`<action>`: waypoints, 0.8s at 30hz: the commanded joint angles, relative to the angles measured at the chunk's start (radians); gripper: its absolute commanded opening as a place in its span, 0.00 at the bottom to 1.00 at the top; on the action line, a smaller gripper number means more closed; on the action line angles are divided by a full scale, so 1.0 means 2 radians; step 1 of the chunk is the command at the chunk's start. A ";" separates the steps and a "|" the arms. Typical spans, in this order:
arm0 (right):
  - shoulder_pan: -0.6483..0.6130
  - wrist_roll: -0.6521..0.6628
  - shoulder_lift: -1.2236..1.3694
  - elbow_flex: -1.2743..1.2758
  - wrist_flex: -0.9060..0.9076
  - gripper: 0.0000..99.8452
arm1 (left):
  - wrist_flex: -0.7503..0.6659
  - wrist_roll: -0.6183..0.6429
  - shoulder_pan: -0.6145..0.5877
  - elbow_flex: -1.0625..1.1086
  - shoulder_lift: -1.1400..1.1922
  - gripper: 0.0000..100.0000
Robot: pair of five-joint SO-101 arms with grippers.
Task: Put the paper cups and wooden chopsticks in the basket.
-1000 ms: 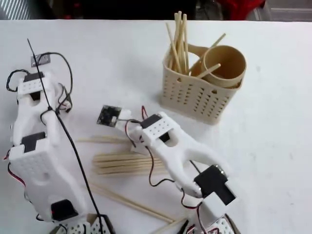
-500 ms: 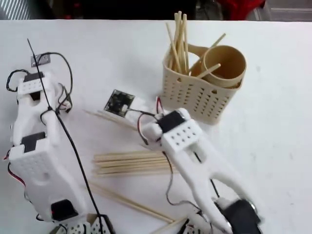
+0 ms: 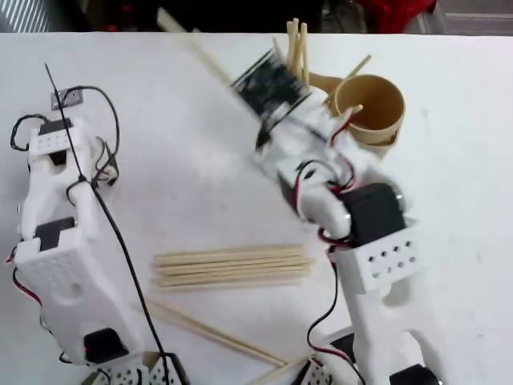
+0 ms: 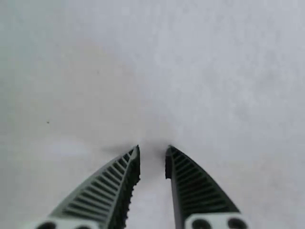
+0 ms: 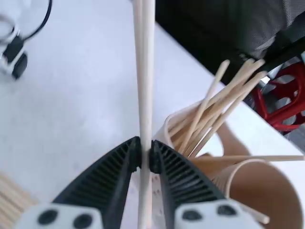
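My right gripper (image 5: pixel 145 155) is shut on a pair of wooden chopsticks (image 5: pixel 144 71) and holds them over the rim of the cream basket (image 5: pixel 177 125). From above, those chopsticks (image 3: pixel 192 44) slant up and leftward from the raised right arm (image 3: pixel 321 192). The basket holds several chopsticks (image 3: pixel 295 44) and paper cups (image 3: pixel 370 104). A bundle of chopsticks (image 3: pixel 232 266) lies on the table, with more chopsticks (image 3: pixel 212 333) nearer the front. My left gripper (image 4: pixel 152 162) is slightly open just above bare table, holding nothing.
The left arm (image 3: pixel 60 233) lies folded along the table's left side with a black cable (image 3: pixel 96 192) across it. A red chair (image 5: pixel 281 107) and dark floor lie beyond the table's far edge.
The right arm has swung from the table centre up to the basket, carrying the gripped chopsticks with it. The left arm has stayed still.
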 commanded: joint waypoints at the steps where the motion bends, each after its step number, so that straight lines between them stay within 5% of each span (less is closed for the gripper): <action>1: 0.021 -0.035 0.001 -0.059 -0.065 0.02 | -0.008 0.006 -0.003 -0.018 -0.001 0.11; 9: 0.059 -0.126 -0.041 0.043 -0.257 0.02 | -0.008 0.006 -0.002 -0.017 -0.001 0.11; 17: 0.076 -0.137 -0.043 0.263 -0.529 0.02 | -0.008 0.006 -0.001 -0.017 -0.001 0.11; 24: 0.106 -0.176 -0.017 0.317 -0.605 0.02 | -0.008 0.006 -0.001 -0.017 -0.001 0.11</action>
